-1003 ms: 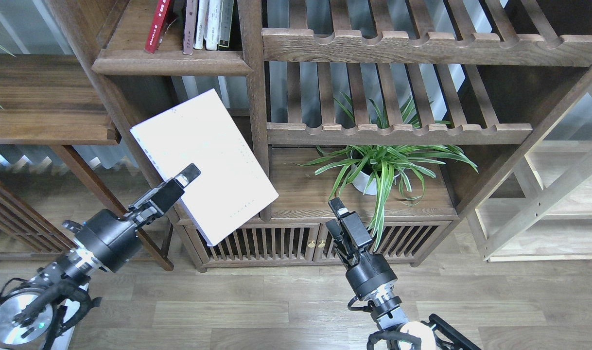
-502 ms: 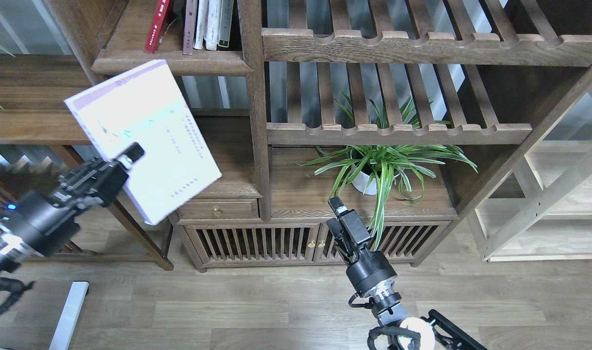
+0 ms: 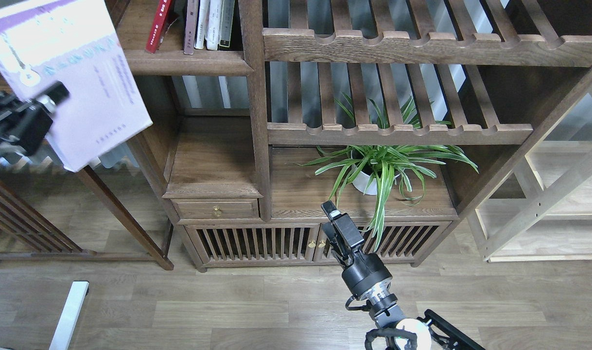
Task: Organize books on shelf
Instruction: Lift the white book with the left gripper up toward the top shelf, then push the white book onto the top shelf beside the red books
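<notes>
Left gripper [image 3: 50,97] at far left of the head view, clamped on the lower left edge of the white book [image 3: 77,73]. Book held up in the air, cover facing the camera, tilted so its long axis runs from upper left down to lower right; top corner cut off by the frame edge. It touches no board.

Key relation: the shelf [image 3: 189,63], the dark board with rounded front edge, lies to the right of the held book and near the height of its upper half. The book's right edge overlaps the bookcase's left upright in view (whether it is in front of it or touching, cannot tell). My read: the book has to travel right and turn upright, spine out, to enter the open stretch of board left of the red book [image 3: 159,24].

Left arm is the nearer one by far. Right gripper [image 3: 336,221] hangs low near the cabinet front, well apart from the shelf, carrying nothing; seen nearly edge-on, fingers not separable, so open or closed cannot be told.

Counts: one book in hand. On the shelf, one red book leaning, then about four pale or brownish spines standing together against the right upright. One potted plant [image 3: 378,167] on the lower board. Two grippers.
</notes>
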Robot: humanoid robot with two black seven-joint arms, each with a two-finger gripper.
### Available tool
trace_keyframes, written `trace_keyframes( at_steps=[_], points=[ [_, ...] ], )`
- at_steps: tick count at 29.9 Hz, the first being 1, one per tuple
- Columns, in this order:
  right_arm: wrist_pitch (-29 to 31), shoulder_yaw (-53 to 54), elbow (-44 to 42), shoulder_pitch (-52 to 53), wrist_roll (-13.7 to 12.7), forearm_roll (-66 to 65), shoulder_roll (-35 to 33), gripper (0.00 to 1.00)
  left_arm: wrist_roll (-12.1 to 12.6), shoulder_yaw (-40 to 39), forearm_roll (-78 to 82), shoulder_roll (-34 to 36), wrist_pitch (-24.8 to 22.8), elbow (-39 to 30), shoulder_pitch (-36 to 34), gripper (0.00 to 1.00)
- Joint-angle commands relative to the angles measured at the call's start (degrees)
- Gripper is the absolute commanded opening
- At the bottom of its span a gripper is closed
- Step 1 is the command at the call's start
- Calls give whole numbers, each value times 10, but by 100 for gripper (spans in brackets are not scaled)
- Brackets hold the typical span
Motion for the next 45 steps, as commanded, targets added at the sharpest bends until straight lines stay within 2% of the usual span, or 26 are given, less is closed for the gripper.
trace_keyframes(
  at_steps=[1,11,18,34,45],
  points=[
    [0,-1,0,4,0,-1,0,99,0,-24,1,1,16,0,-15,3],
    [0,-7,0,11,0,-1,0,99,0,-17,0,3,121,0,-68,3],
    [0,-7,0,14,0,-1,0,99,0,12,3,3,156,3,-78,3],
    [4,-8,0,14,0,0,0,99,0,46,4,7,161,36,-143,3],
    [6,-7,2,14,1,1,0,99,0,81,17,37,160,74,-201,3]
  ],
)
